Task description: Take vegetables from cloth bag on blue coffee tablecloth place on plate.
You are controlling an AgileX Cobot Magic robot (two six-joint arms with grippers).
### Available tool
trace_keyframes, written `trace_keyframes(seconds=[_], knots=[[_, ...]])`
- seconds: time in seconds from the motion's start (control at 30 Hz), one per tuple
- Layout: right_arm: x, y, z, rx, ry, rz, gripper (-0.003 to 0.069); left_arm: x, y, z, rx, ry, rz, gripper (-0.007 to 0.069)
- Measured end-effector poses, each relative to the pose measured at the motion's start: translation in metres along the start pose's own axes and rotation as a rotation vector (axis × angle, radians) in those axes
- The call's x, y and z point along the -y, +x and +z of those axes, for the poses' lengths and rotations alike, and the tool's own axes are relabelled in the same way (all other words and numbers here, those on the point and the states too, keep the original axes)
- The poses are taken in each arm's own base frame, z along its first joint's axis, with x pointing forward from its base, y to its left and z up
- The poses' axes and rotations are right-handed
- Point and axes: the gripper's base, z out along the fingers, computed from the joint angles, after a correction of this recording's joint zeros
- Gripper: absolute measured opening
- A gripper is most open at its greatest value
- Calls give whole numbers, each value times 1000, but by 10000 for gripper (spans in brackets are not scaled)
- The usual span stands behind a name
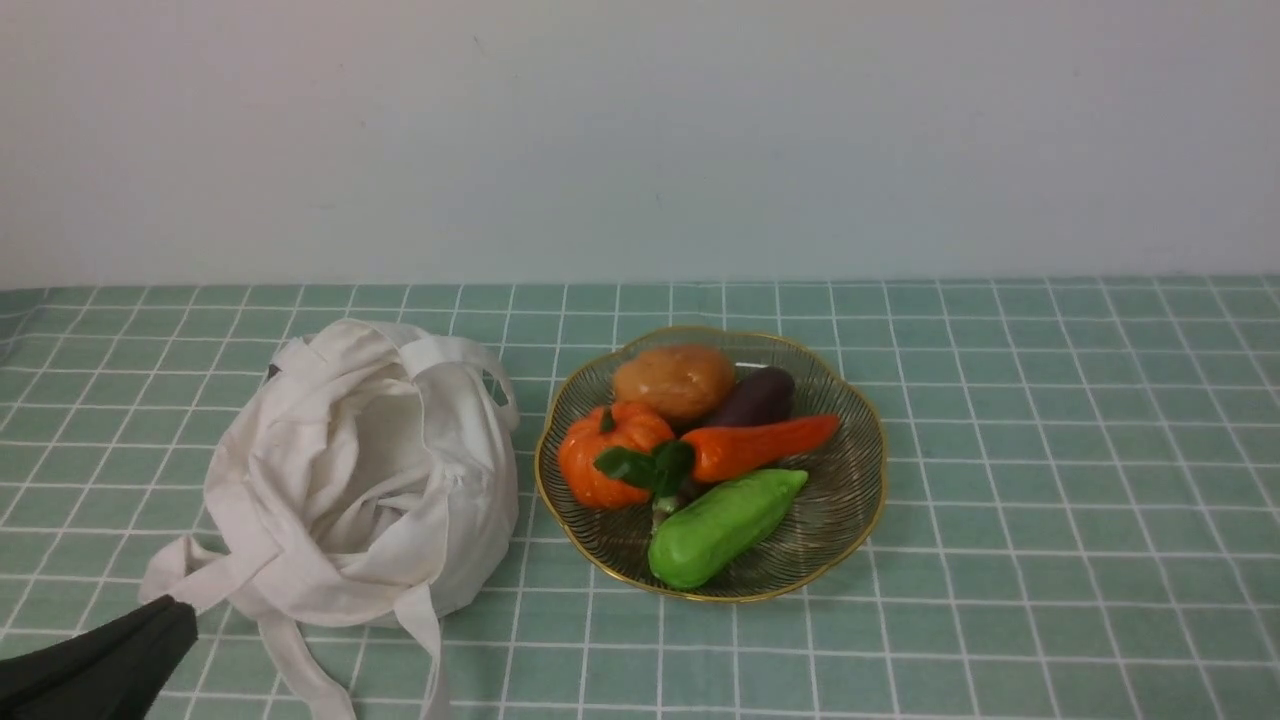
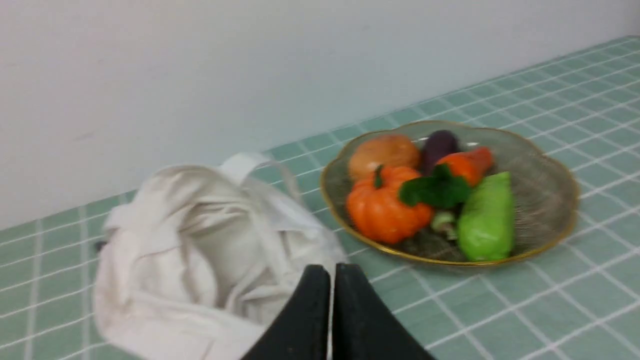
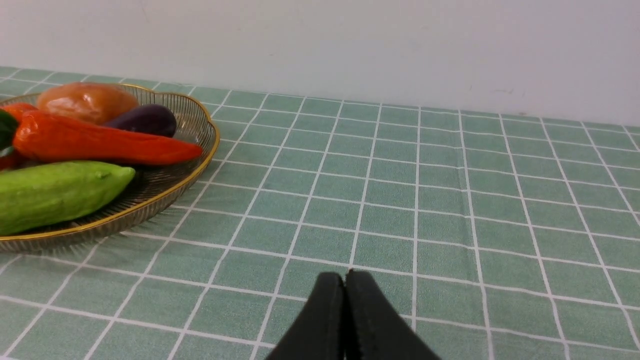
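The orange carrot [image 1: 765, 446] with dark green leaves [image 1: 648, 466] lies across the middle of the gold-rimmed glass plate [image 1: 858, 470]; it also shows in the wrist views as the carrot [image 2: 467, 164] and the carrot [image 3: 100, 141]. The off-white cloth bag [image 1: 365, 485] slumps on the tablecloth [image 1: 1050, 500] left of the plate, its mouth open. My left gripper [image 1: 175, 615] is at the bottom left, near the bag's front; its jaws [image 2: 332, 272] are shut and hold nothing. My right gripper [image 3: 345, 277] is shut over bare cloth, right of the plate.
On the plate with the carrot lie an orange pumpkin [image 1: 605, 452], a green cucumber [image 1: 722, 525], a brown potato [image 1: 673, 380] and a purple eggplant [image 1: 752, 398]. A plain white wall [image 1: 640, 130] runs along the table's far edge. Bag straps [image 1: 300, 660] trail toward the front.
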Motion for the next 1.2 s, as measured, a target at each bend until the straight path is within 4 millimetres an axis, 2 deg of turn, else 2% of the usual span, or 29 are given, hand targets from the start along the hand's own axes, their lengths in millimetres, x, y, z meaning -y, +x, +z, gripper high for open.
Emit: trace_keyframes(seconds=[0.2, 0.27, 0.4, 0.53, 0.7, 1.2], knots=[[0, 0, 0, 0, 0, 0, -15, -10, 38, -4, -18, -196, 6, -8], [0, 0, 0, 0, 0, 0, -15, -11, 44, -6, -9, -245, -21, -8], [0, 0, 0, 0, 0, 0, -15, -15, 47, -12, 12, -334, -70, -8], [0, 0, 0, 0, 0, 0, -15, -16, 56, -13, -76, -371, -110, -8], [0, 0, 0, 0, 0, 0, -15, -15, 63, -14, -155, -370, -126, -8], [0, 0, 0, 0, 0, 0, -15, -15, 64, -14, -160, -370, -128, -8]])
